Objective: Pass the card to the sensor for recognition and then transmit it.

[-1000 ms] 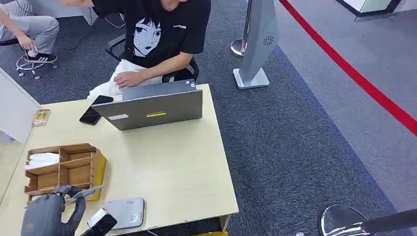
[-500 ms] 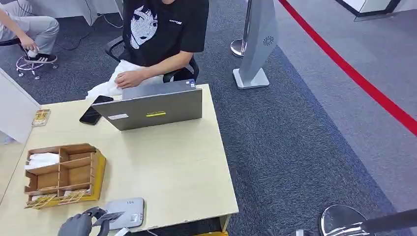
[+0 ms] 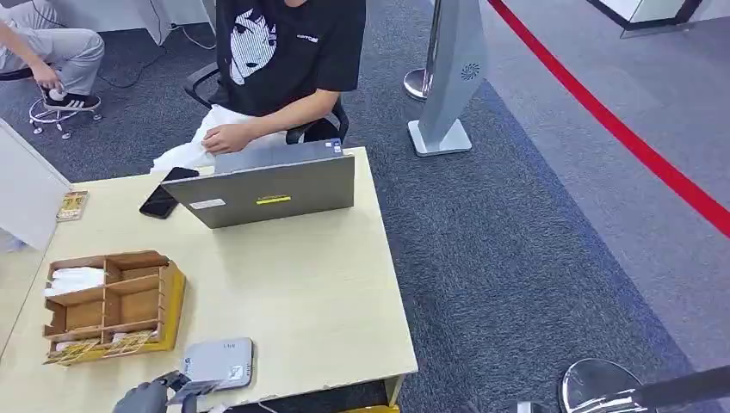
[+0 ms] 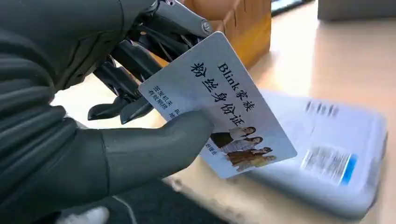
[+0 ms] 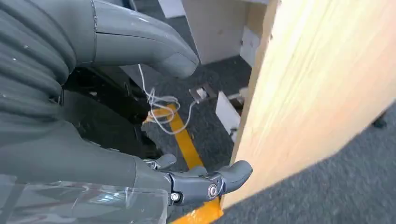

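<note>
My left hand [image 4: 93, 140] pinches the ID card [image 4: 219, 105] just above the grey card reader [image 4: 322, 163]; recognition seems underway, handover remains.

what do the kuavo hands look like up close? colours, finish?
Left hand: matte dark grey ribbed cover, thick smooth grey thumb, darker, near-black fingers with silver pivot screws. Right hand: same grey ribbed cover and thumb, dark fingers with a silver screw, clear plastic piece beside it.

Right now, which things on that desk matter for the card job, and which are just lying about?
For the job: card, held by the left hand; sensor; wooden organizer.
Lying about: laptop, phone.
</note>
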Robot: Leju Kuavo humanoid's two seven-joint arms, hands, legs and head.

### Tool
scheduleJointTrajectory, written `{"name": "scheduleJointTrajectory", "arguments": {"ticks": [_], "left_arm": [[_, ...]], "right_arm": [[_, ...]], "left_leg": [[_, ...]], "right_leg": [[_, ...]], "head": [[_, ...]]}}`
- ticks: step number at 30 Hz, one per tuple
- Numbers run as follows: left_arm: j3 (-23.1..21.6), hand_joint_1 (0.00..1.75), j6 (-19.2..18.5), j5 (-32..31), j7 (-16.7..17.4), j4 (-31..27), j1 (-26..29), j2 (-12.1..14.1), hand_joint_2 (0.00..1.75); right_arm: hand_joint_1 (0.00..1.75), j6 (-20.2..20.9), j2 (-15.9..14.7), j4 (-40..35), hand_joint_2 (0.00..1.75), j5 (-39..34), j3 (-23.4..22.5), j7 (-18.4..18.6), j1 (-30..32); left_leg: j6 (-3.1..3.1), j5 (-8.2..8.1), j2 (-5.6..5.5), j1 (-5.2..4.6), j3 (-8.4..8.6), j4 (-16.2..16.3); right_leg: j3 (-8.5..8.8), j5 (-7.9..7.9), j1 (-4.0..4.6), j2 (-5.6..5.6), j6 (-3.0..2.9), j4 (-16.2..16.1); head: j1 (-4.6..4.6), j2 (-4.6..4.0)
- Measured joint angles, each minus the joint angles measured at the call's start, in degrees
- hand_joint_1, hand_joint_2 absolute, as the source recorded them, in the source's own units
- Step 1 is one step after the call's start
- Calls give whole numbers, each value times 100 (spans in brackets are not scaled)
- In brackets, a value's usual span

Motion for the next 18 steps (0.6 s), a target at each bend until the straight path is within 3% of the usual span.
{"name": "scheduleJointTrajectory", "arguments": {"ticks": [4, 8, 12, 14, 18], "left_arm": [[122, 175, -245, 331, -6, -1101, -331, -74, 175], [131, 175, -223, 325, 127, -1906, -771, 42, 175], [131, 175, -113, 130, 215, -2205, -961, 191, 175], [148, 175, 0, -100, 379, -2255, -1334, 390, 175], [343, 175, -190, -342, 676, -2191, -1807, 667, 175]], "right_arm": [[0, -268, 0, -135, 175, -33, 98, -57, 123], [0, -363, 0, -236, 175, -35, 216, -94, 218], [0, -362, 0, -271, 175, -28, 264, -98, 254], [0, -345, 0, -271, 175, 15, 302, -85, 261], [0, -266, 0, -258, 175, 133, 343, -44, 253]], "left_leg": [[1, 7, -8, -1, -6, 0], [-5, 10, -7, 0, -7, 0], [-7, 14, -7, 2, -4, 0], [-2, 21, -24, 3, -13, 0], [-10, 30, -16, 4, -14, -1]], "right_leg": [[3, 4, -1, -7, 2, 0], [7, 8, 0, -5, 0, 1], [-6, 9, 1, -4, -1, 2], [-2, 10, 2, -20, -1, 2], [-4, 22, 3, -14, -10, 3]], "head": [[2, 0], [-2, 0], [-2, 0], [2, 0], [-4, 0]]}}
